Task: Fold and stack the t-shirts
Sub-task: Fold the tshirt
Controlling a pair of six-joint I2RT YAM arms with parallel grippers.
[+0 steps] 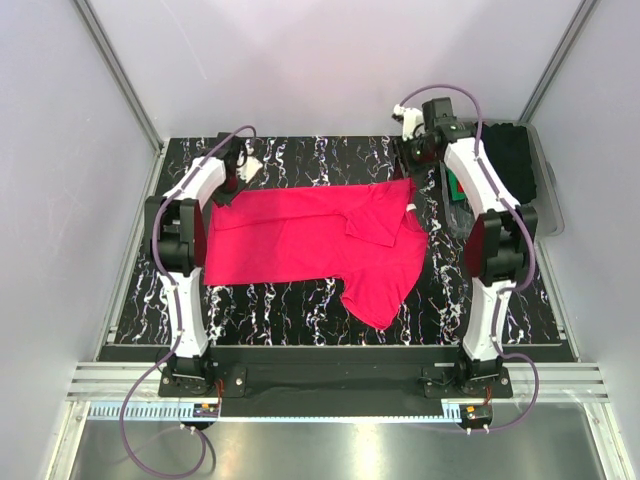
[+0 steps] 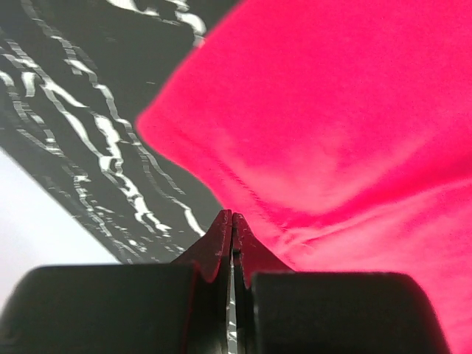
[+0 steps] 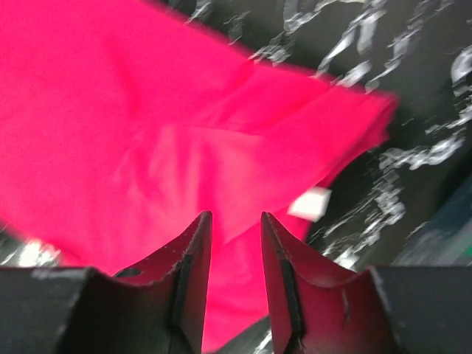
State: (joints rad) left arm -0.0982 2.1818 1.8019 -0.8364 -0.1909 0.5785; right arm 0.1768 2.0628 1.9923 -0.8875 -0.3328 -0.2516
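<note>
A bright pinkish-red t-shirt (image 1: 310, 240) lies spread on the black marbled table (image 1: 260, 300), with its far part folded over and a sleeve hanging toward the front. Its small white neck label (image 1: 411, 208) shows at the right edge. My left gripper (image 1: 241, 168) hovers beyond the shirt's far-left corner. In the left wrist view this gripper (image 2: 232, 218) is shut and empty, its tips at the shirt's hem (image 2: 332, 110). My right gripper (image 1: 413, 148) is above the far-right corner. In the right wrist view it (image 3: 234, 218) is open over the cloth (image 3: 147, 133), near the label (image 3: 310, 203).
A clear bin (image 1: 545, 200) at the far right holds dark folded shirts (image 1: 512, 160) and something green (image 1: 456, 186). Grey walls and metal frame posts close in the table on three sides.
</note>
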